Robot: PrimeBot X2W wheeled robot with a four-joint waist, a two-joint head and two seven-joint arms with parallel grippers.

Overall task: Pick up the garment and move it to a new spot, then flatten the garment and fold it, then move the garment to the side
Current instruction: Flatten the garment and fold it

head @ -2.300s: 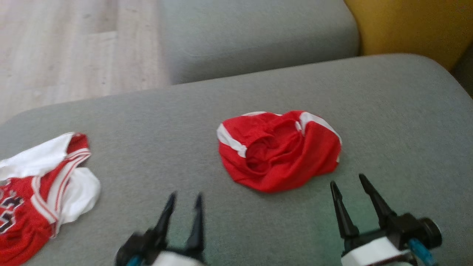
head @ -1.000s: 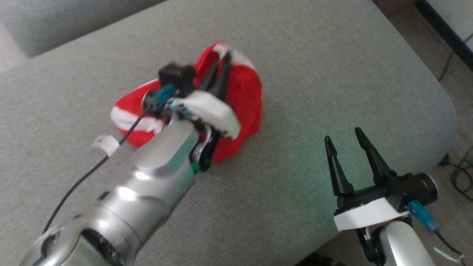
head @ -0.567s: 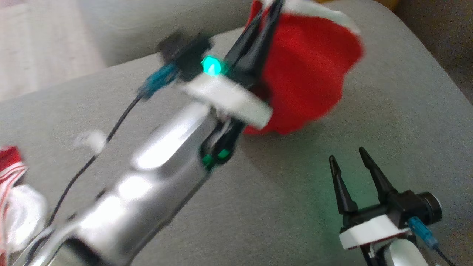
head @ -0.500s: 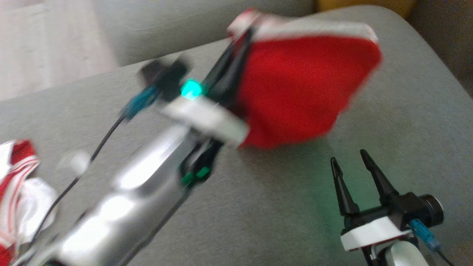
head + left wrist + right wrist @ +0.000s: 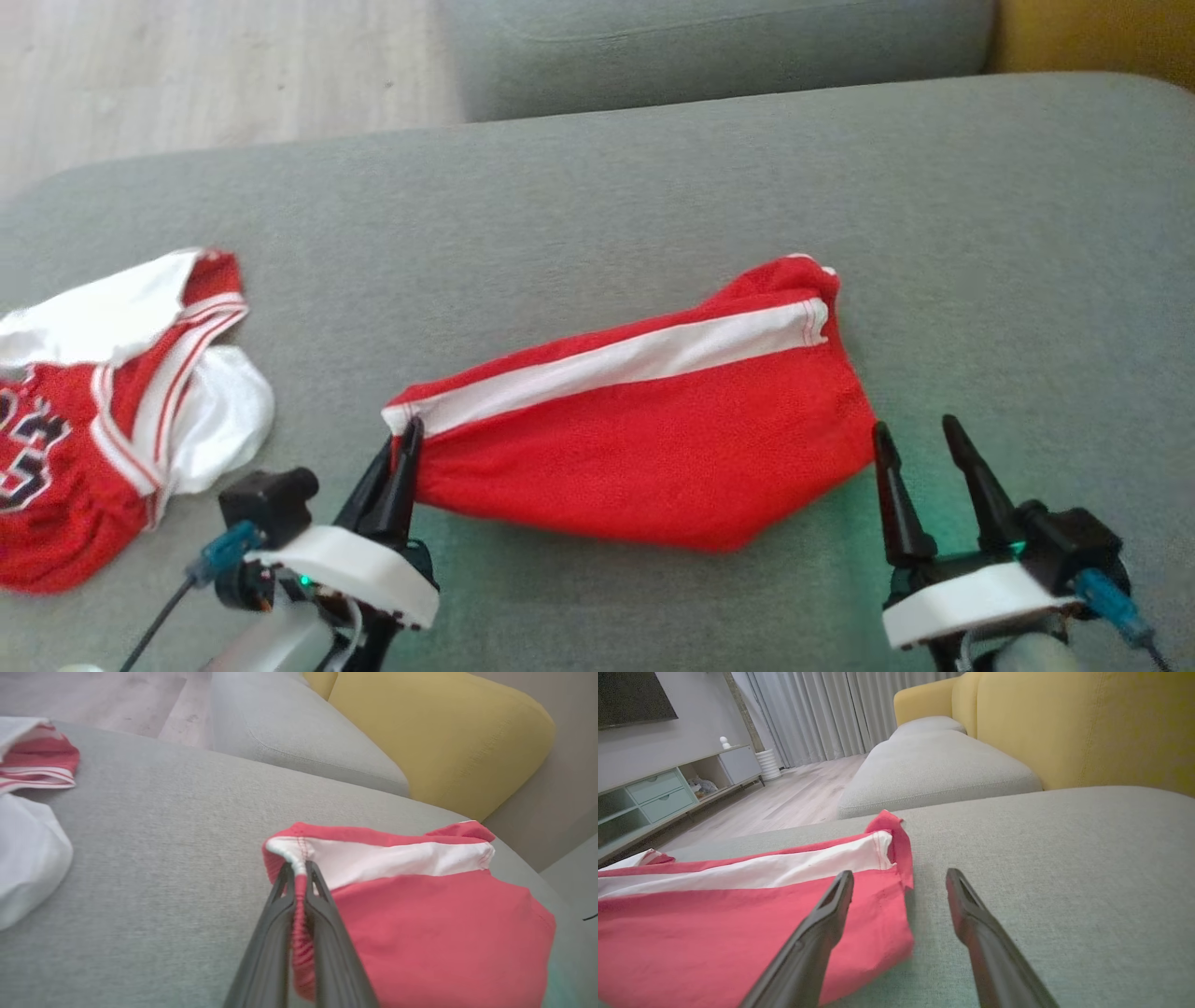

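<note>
**Red garment (image 5: 653, 439) laid across the grey sofa seat, pinched at its left corner**

At the left edge of the sofa seat (image 5: 597, 205) a red and white jersey (image 5: 103, 411) is seen, crumpled, with dark numerals on its front; it lies well apart from the garment.

Near the front edge, left of the middle, the left gripper (image 5: 403, 437) is found with its two dark fingers pressed together on the garment's left corner, just where the white band ends. In the left wrist view a fold of red fabric is seen squeezed between the fingers (image 5: 322, 914), with the white hem bunched at their tips.

From that corner the garment is spread to the right over the middle of the seat. It is red, with one white stripe running along its far side from the held corner up to its right end, where a small red flap is turned over. Its near edge sags in a curve towards the front edge of the seat.

Just beside the garment's right end the right gripper (image 5: 916, 426) is held low near the front edge, its fingers spread wide and nothing between them. In the right wrist view one finger is seen across the garment's edge and the other over bare grey fabric; whether cloth is touched cannot be told.
</note>
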